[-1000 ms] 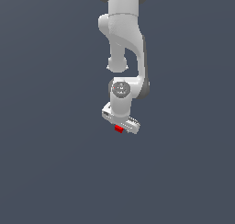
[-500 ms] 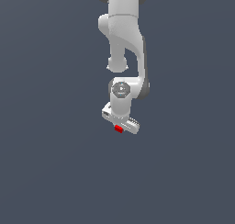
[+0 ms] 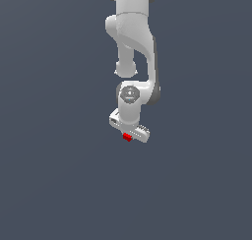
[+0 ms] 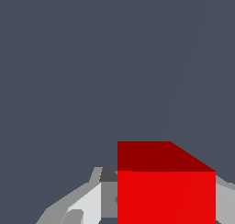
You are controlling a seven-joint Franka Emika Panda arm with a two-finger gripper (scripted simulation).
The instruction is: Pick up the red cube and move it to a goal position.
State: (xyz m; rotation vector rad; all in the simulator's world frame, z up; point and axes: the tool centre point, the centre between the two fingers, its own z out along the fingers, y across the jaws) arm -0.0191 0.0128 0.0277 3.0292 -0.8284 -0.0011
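Observation:
The red cube (image 3: 127,136) is a tiny bright red block that peeks out just under the white gripper (image 3: 129,135) in the exterior view, near the picture's middle. In the wrist view the cube (image 4: 165,186) fills the space between the two grey-white fingers (image 4: 85,202), which press against its sides. The gripper is shut on the cube. The white arm (image 3: 133,42) comes down from the top of the exterior view and hides most of the hand's far side. No goal marker shows in either view.
A plain dark grey-blue surface (image 3: 59,175) fills the background of both views. Nothing else stands in sight.

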